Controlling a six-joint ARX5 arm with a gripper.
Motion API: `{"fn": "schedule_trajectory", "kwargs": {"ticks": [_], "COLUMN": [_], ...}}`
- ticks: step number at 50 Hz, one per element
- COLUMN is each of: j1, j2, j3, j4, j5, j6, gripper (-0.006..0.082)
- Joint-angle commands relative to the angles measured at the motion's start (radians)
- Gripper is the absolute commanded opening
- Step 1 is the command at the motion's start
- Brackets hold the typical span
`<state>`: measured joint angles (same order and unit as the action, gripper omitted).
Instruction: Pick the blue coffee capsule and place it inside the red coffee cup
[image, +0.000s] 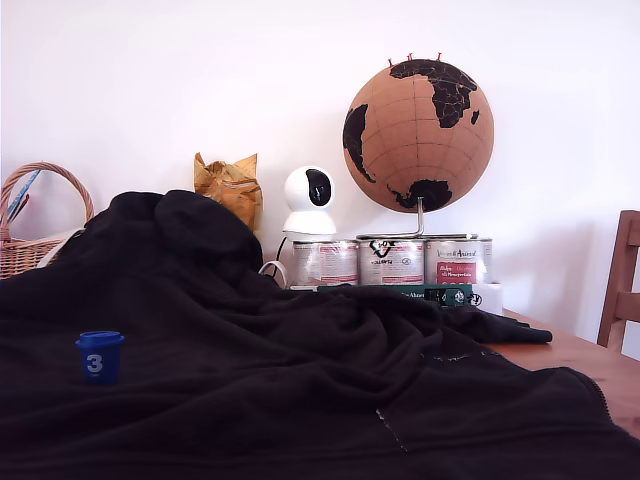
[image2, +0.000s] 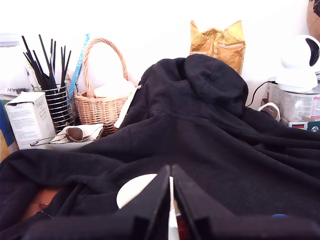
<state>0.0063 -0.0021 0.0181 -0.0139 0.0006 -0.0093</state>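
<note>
Pincer (image2: 171, 175) at the near edge of the wrist view: two dark fingers (image2: 152, 205) drawn together, parted only by a thin pale slit, closed with nothing discernible gripped between them. Pale round object (image2: 133, 190) just beside one finger, half sunk in a black cloth (image2: 200, 145); identity not determinable. Ahead of the pincer, cloth heaped into a rounded mound. Beyond the mound, against the white wall: wicker basket (image2: 102, 102), wire holder of black sticks (image2: 56, 97), white carton (image2: 26, 120), crumpled yellow-brown paper bag (image2: 219, 40), white dome camera (image2: 300, 57) on tins (image2: 300, 106). Small blue sliver (image2: 279, 215) off to one side of the pincer, well apart from it, at the cloth's near edge; too little visible to identify.

Exterior view, pincer out of frame. Blue coffee capsule (image: 99, 357) upright on the cloth, wider rim uppermost, white "3" facing the camera, alone on the cloth with nothing touching it. Position relative to the pincer not determinable from this view. Behind the cloth: cork-coloured globe with dark continents (image: 418, 135) on a metal stand above the three tins, with the dome camera and paper bag alongside. Bare wooden surface (image: 575, 360) exposed past the cloth's edge, beside a wooden chair back (image: 622, 280).
</note>
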Motion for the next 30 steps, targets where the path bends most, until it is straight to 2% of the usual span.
{"fn": "schedule_trajectory", "kwargs": {"ticks": [1, 16, 25, 30], "j1": [0.031, 0.03, 0.03, 0.027], "j2": [-0.01, -0.01, -0.01, -0.01], "j3": [0.011, 0.011, 0.011, 0.011], "j4": [-0.114, -0.114, 0.029, 0.084], "j5": [0.083, 0.117, 0.18, 0.259], "j6": [0.007, -0.005, -0.163, -0.235], "gripper": [-0.0024, -0.0024, -0.0024, -0.0024]}}
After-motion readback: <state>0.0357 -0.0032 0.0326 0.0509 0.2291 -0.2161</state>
